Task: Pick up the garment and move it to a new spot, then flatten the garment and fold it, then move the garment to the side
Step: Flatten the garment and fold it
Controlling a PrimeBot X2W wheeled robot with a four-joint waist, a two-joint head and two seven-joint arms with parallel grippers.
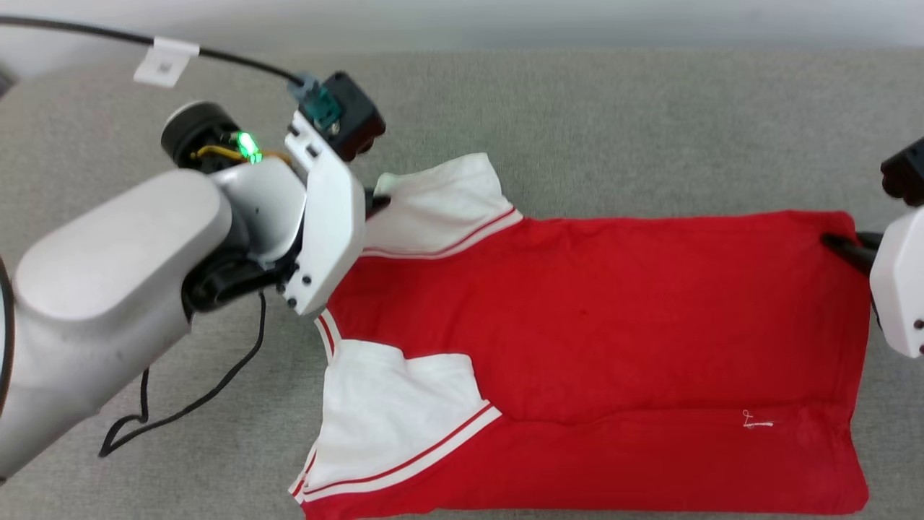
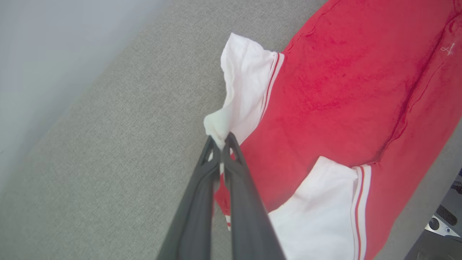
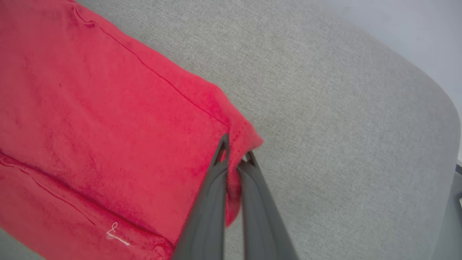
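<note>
On the grey fabric table [image 1: 577, 94], my left fingers [image 2: 196, 202] pinch the white sleeve [image 2: 245, 79] of the red jersey T-shirt [image 1: 592, 303], right fingers [image 3: 211, 202] its hem corner [image 3: 249, 141]; thin bites, I judge, may slip if pulled

Left end effector [image 2: 221, 139] and right end effector [image 3: 236, 148] both pinched closed

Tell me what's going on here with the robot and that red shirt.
A two-armed robot is handling the garment, a red T-shirt with white sleeves, which lies spread out on a grey fabric surface. The left gripper is shut on the far white sleeve, and the right gripper is shut on a far hem corner. It holds the shirt's far edge at both ends, likely to lift or fold it.
</note>
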